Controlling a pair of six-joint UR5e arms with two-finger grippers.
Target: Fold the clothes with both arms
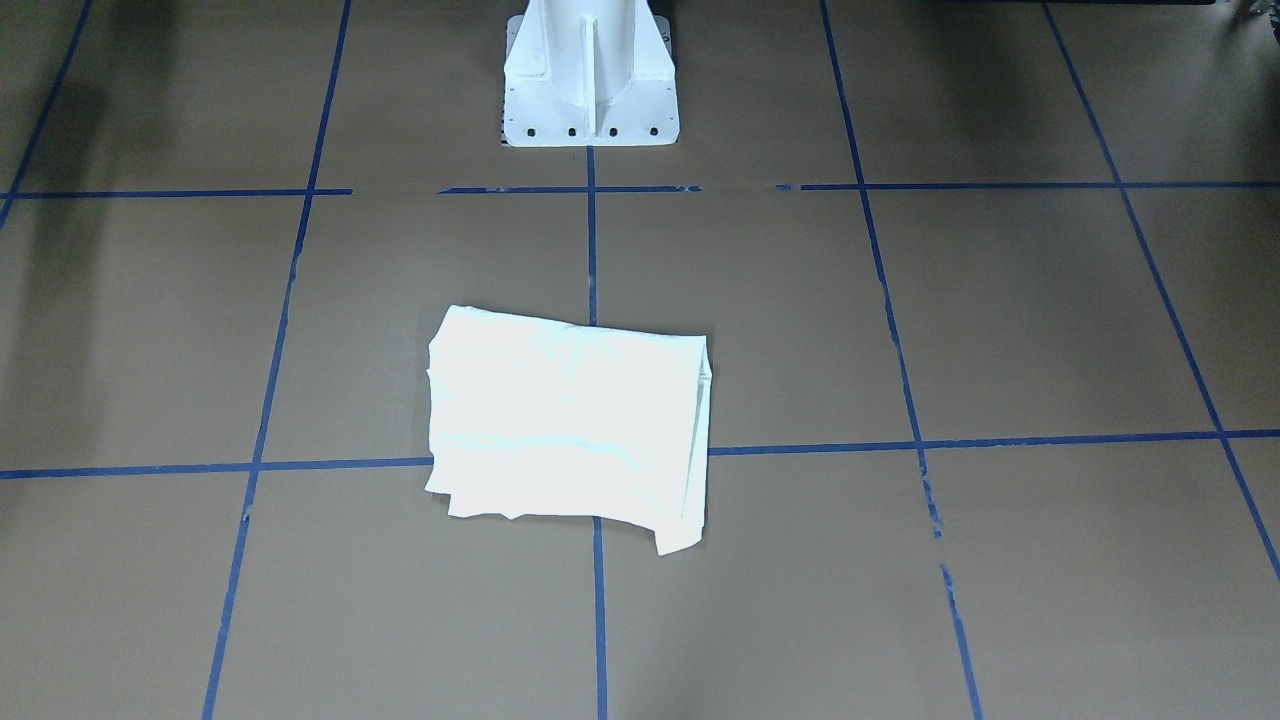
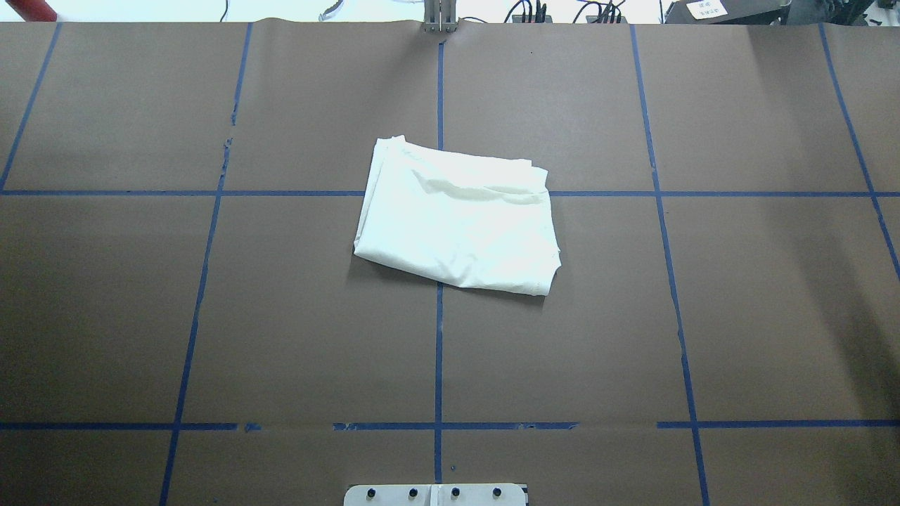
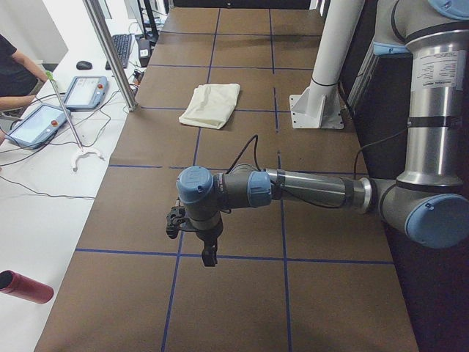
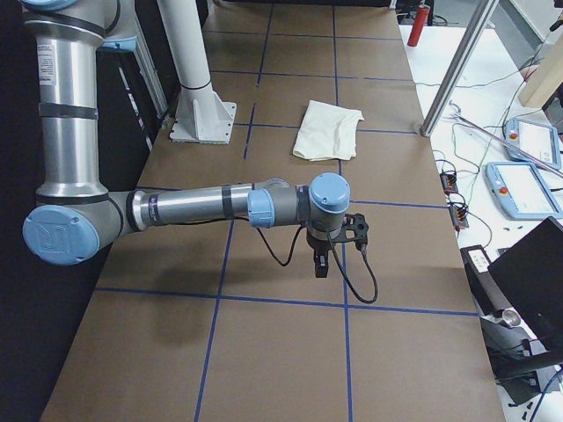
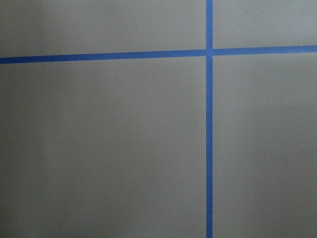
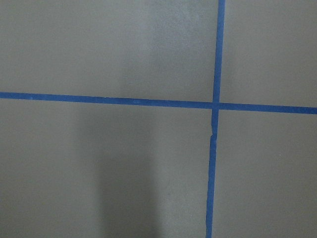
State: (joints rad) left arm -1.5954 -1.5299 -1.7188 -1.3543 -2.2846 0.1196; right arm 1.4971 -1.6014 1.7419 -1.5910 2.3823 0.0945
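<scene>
tabletop point(image 2: 211, 316): brown, ruled with blue tape point(image 2: 439, 351).
left arm point(image 3: 315, 189): stretched low over its own end, well apart from the shirt.
right arm point(image 4: 193, 207): same pose at the opposite end.
shirt point(image 2: 457, 225): mid-tabletop, folded into a compact plain cream rectangle, edges slightly uneven.
left tool point(image 3: 209, 257): points down; open or closed, i cannot tell.
right tool point(image 4: 322, 266): likewise, cannot tell.
step: folding looks done.
next: at most, both tools reach in to square the ragged edge.
</scene>
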